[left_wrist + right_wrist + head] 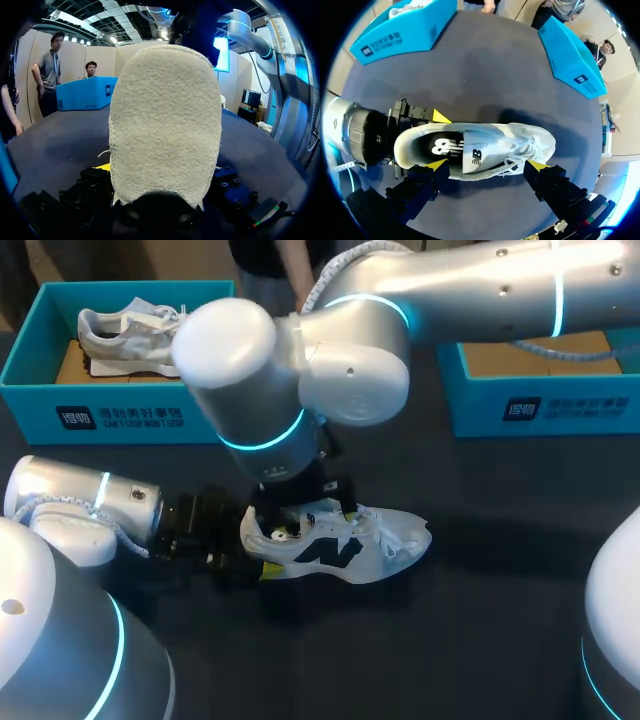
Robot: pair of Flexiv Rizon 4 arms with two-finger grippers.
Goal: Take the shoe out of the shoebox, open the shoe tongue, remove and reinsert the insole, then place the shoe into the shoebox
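The white shoe (340, 545) stands upright on its sole on the dark table (480, 640), out of any box, toe towards the robot's right. Its black insole (440, 146) lies inside the opening, with the tongue (475, 159) just ahead of it. The left gripper (258, 552) comes in low from behind and clasps the heel (165, 125) from both sides, apparently to anchor the shoe against pulling. The right gripper (487, 165) hangs directly above, fingers spread wide and grasping nothing, one yellow tip near the opening and one near the laces. This pose suits a reach down to the tongue or insole. An open blue shoebox (545, 405) waits well apart at the far right, probably for the return. A second blue box (120, 415) at the far left holds another shoe (125, 332).
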